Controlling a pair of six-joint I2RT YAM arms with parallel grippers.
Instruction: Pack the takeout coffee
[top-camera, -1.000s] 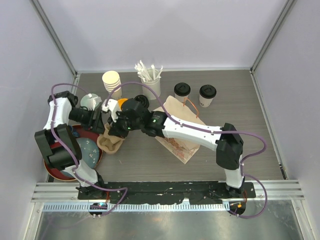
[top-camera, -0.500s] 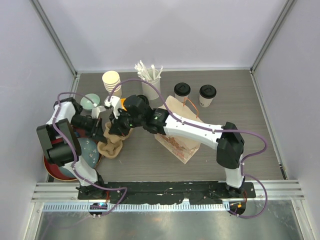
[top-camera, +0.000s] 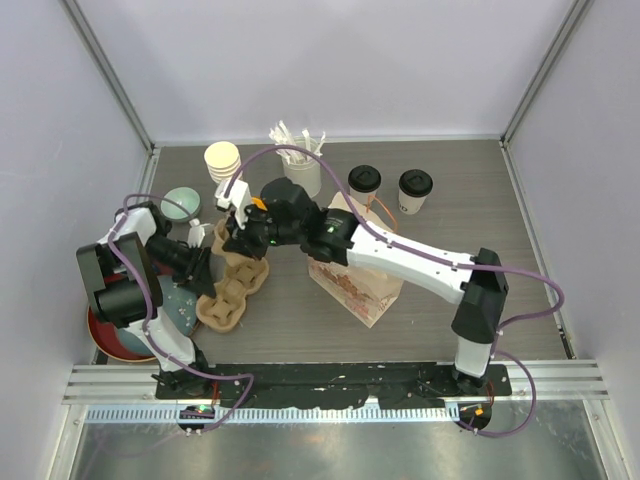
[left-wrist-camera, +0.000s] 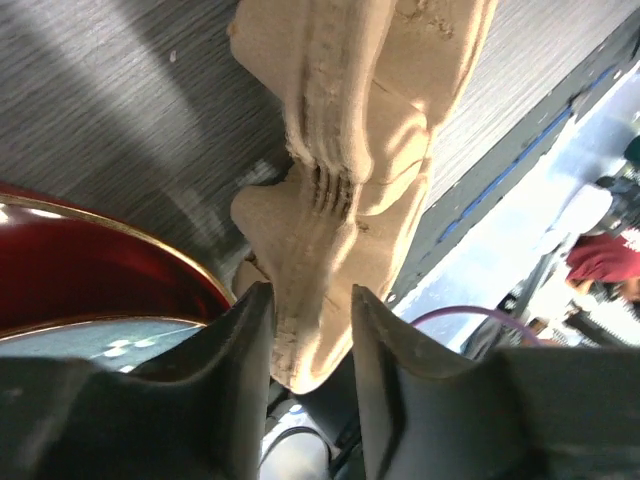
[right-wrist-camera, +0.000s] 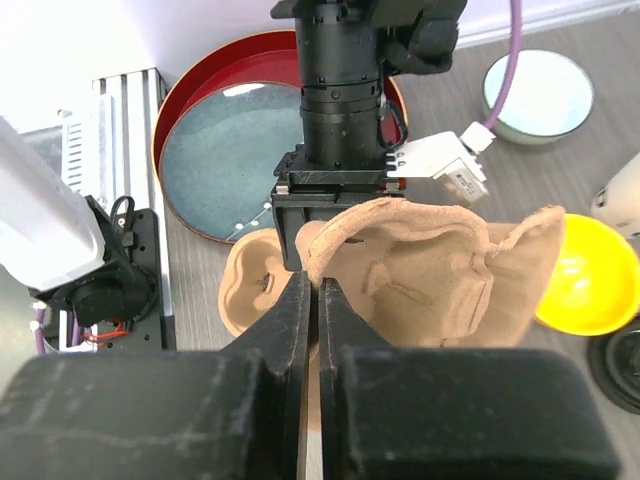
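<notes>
Dark wood-grain worktop (top-camera: 300, 325). Along the far edge, left to right:
- stack of cream cups (top-camera: 222, 160)
- white holder of stirrers (top-camera: 303, 172)
- two lidded cups (top-camera: 364, 183), upright, near each other, not touching

Middle: brown paper bag (top-camera: 350, 275) lies flat, handles toward the lidded cups.

Left of the bag: pulp cup carrier (top-camera: 228, 295). It does not rest flat.

Left edge: teal bowl (top-camera: 178, 203).

Near-left corner: red tray (top-camera: 105, 340), partly hidden.
</notes>
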